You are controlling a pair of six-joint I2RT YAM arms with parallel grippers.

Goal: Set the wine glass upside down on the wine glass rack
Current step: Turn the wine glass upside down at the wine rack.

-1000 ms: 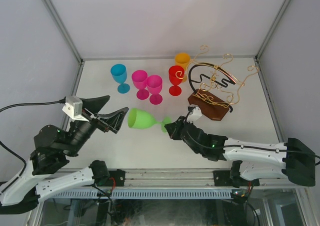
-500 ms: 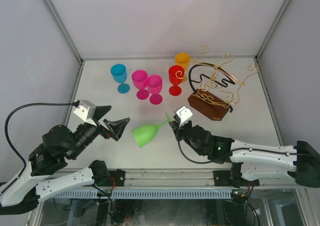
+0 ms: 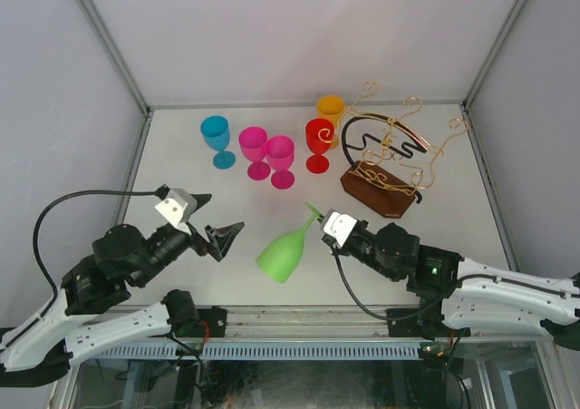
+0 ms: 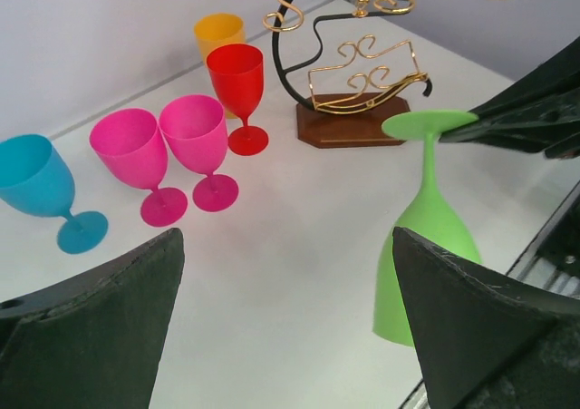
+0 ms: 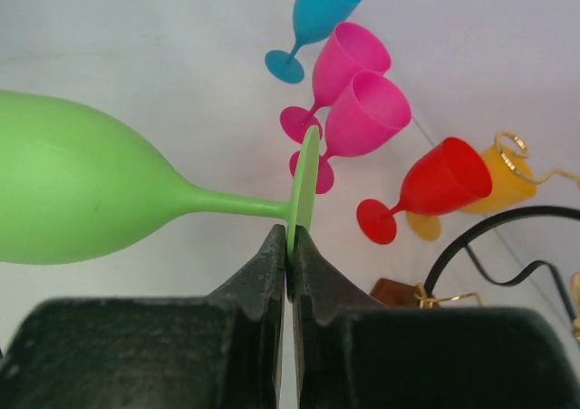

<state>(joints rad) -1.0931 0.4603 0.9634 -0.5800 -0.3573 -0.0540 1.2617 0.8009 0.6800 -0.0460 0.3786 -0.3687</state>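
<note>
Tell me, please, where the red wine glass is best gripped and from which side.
Probably at the thin stem, just above the foot, coming from the near side. The red wine glass stands upright; its bowl is wide, the orange glass stands close behind it, and the wine glass rack is on its right.

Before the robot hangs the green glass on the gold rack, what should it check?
1. The right gripper is shut on the green glass by its foot: ok.
2. Glass upside down, bowl below foot: ok.
3. The left gripper is open, apart from the glass: ok.
4. The gold rack has no glasses on its arms: ok.
5. Foot lined up with a rack arm: not ok, the glass is apart from the rack.
6. Grip tight enough: cannot tell.
</note>
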